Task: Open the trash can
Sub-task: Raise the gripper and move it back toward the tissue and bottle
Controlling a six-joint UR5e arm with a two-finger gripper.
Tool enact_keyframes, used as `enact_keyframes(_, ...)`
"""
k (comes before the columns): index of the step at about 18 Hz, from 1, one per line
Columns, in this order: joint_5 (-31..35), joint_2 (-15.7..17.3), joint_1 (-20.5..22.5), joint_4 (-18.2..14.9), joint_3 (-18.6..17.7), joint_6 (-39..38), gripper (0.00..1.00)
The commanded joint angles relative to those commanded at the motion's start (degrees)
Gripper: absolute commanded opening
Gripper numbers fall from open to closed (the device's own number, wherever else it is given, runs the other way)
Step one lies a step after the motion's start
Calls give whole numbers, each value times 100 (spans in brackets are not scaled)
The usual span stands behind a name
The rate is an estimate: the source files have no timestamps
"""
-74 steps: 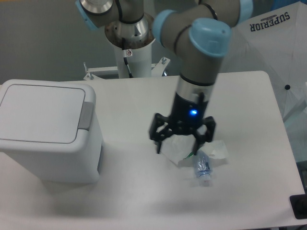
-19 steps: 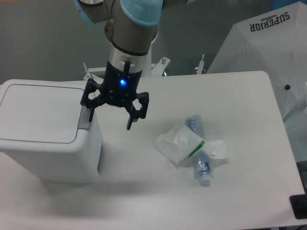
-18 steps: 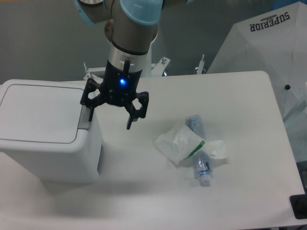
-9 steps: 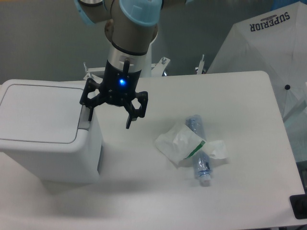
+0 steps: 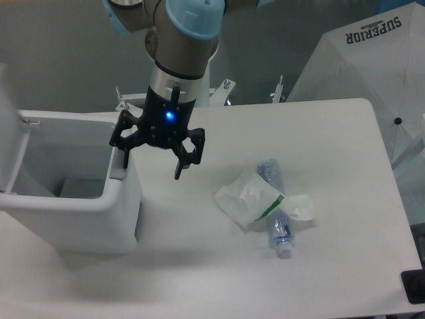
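The white trash can (image 5: 73, 219) stands at the table's left. Its lid (image 5: 10, 143) is swung up at the far left edge, and the inside of the bin shows. My gripper (image 5: 151, 165) is open and empty, hanging over the bin's right rim. One finger (image 5: 125, 158) is down at the grey push-button tab (image 5: 118, 174), which it partly hides. The other finger hangs beside the bin over the table.
A crumpled white wrapper (image 5: 249, 199) and a clear plastic bottle (image 5: 275, 209) lie on the table right of centre. A white cloth printed SUPERIOR (image 5: 372, 60) stands at the far right. A dark object (image 5: 413, 286) sits at the table's bottom right corner.
The trash can's lid has sprung up from flat and shut to open. The gripper has stayed at the grey tab since a second ago.
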Motion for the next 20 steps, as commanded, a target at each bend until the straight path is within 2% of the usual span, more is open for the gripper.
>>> enact_keyframes(7, -18, 18, 70, -9, 290, 43, 100)
enact_keyframes(10, -18, -35, 368, 35, 439, 97, 100)
enact_keyframes(16, 0, -597, 1361, 167, 439, 711, 100)
enact_keyframes(20, 26, -1045, 1564, 184, 650, 1072, 100)
